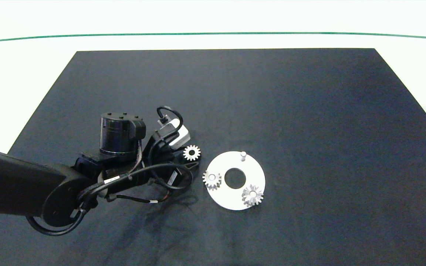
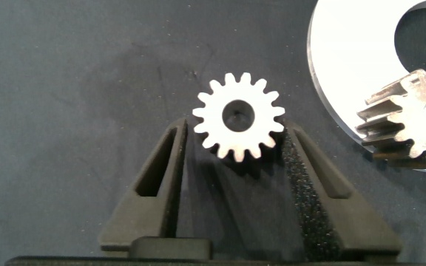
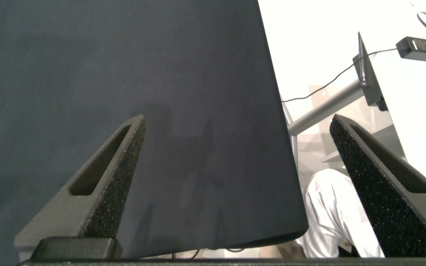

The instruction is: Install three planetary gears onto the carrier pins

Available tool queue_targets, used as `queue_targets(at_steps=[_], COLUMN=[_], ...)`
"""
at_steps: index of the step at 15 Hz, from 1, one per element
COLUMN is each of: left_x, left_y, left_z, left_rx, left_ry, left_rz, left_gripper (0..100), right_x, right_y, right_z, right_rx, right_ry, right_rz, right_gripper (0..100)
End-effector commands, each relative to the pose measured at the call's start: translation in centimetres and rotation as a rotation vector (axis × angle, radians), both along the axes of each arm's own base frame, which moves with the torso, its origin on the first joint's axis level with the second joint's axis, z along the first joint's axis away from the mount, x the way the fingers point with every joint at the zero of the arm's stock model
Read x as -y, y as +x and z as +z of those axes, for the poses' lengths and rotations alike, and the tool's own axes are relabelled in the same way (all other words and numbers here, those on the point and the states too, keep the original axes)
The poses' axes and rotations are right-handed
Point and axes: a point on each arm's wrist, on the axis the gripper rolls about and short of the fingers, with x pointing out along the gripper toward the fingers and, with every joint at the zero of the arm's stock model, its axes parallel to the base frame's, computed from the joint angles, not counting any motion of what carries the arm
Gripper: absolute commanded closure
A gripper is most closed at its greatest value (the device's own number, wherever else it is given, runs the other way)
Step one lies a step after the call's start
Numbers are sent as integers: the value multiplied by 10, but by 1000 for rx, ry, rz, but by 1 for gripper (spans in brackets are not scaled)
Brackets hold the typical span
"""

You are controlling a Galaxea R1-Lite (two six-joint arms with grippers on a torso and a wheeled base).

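Left gripper (image 1: 188, 159) holding a gear, two gears seated on the white disc.

On the left of the dark worktop (image 1: 309, 111), the left gripper's jaws are closed on the third gear (image 2: 239, 117), which is held tilted just beside the disc (image 1: 220, 197). On the disc, one gear (image 1: 212, 179) sits on the left pin and another (image 1: 252, 195) on the lower right pin; the upper pin (image 1: 242, 155) stands bare. The right gripper (image 3: 246, 133), jaws wide open, hangs over the worktop's edge.

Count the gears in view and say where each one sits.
3. One gear is on the white disc at its left rim, one gear at its lower right, and one gear is held between the left pincer's fingers.
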Motion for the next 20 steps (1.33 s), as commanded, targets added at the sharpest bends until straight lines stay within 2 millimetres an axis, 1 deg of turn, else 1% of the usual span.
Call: queue_targets(at_steps=[1,7,13,20], left_x=[1,4,3,4], left_y=[1,2,1,2], left_z=[0,3,-2,2], left_rx=[5,7,-7,4], left_ry=[-1,-15,-6,-14], left_rz=[-2,-6,-5,-6], left_gripper=[58,70,82,95], right_x=[0,0,0,0], right_y=[0,0,0,0], right_z=[-1,-1,-1,-1], right_rx=[-7,-5,-7,-7], right_ry=[-3,-3,-3,-3], right_rz=[-2,-4,-2,-2], right_gripper=[0,0,0,0])
